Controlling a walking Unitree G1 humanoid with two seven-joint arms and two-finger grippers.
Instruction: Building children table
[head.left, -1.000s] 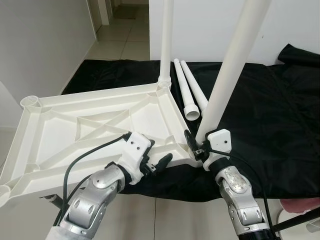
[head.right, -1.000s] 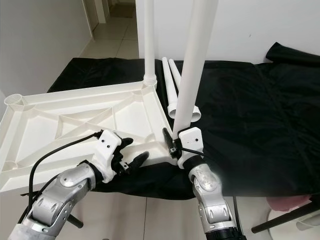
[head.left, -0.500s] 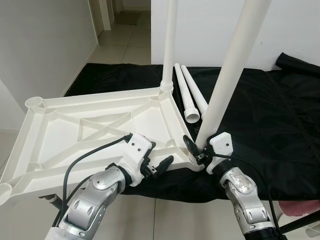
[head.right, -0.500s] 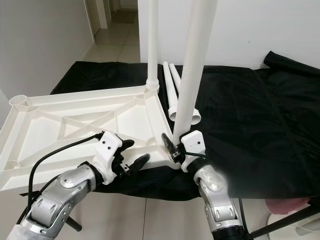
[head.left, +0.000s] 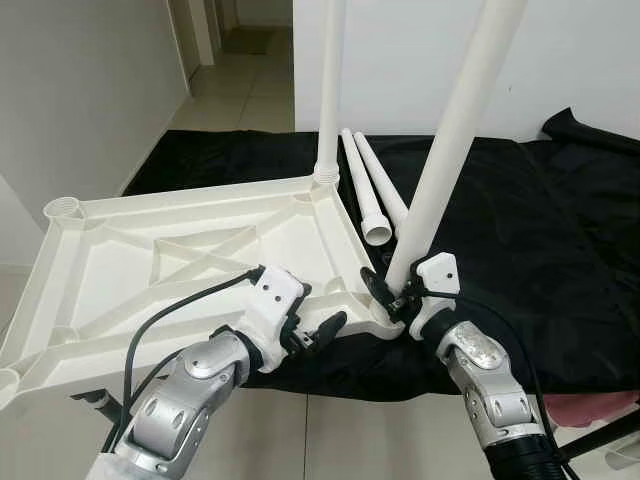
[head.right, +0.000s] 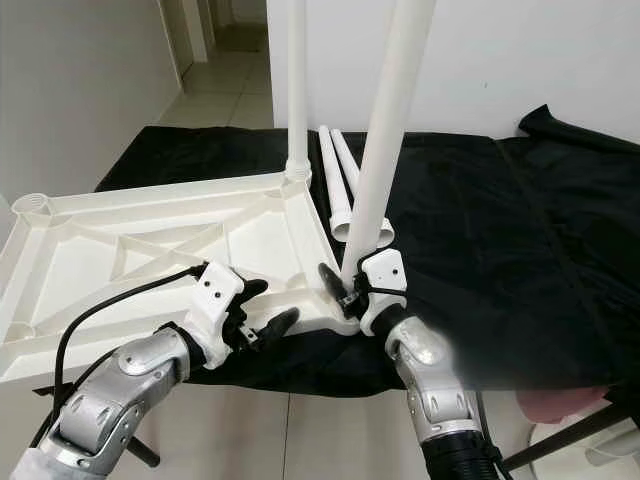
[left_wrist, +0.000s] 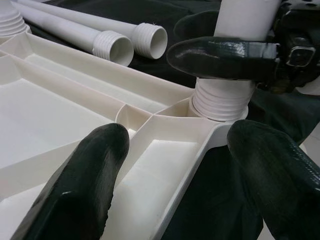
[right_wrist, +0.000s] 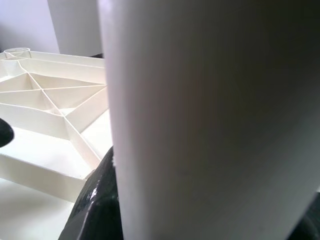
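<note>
Lying across the middle of the frame is a big black cloth (head.left: 520, 230), spread out to keep the white parts clean and safe. On its left side rests the white table top (head.left: 180, 260), turned upside down so the ribs and round leg holes face up. One leg (head.left: 330, 90) already stands straight up in the far corner, at the upper middle of the frame. A second leg (head.left: 450, 150) leans a little and sits in the near corner hole, just right of the middle. The right gripper (head.left: 395, 295) has its fingers closed around the bottom of this leg, likely to push or twist it into the hole. The left gripper (head.left: 312, 325) waits low in the frame with its fingers spread wide, one on each side of the table top's near edge, probably to keep the top from sliding. Two spare legs (head.left: 372, 195) lie side by side on the cloth behind, ready for the other corners.
</note>
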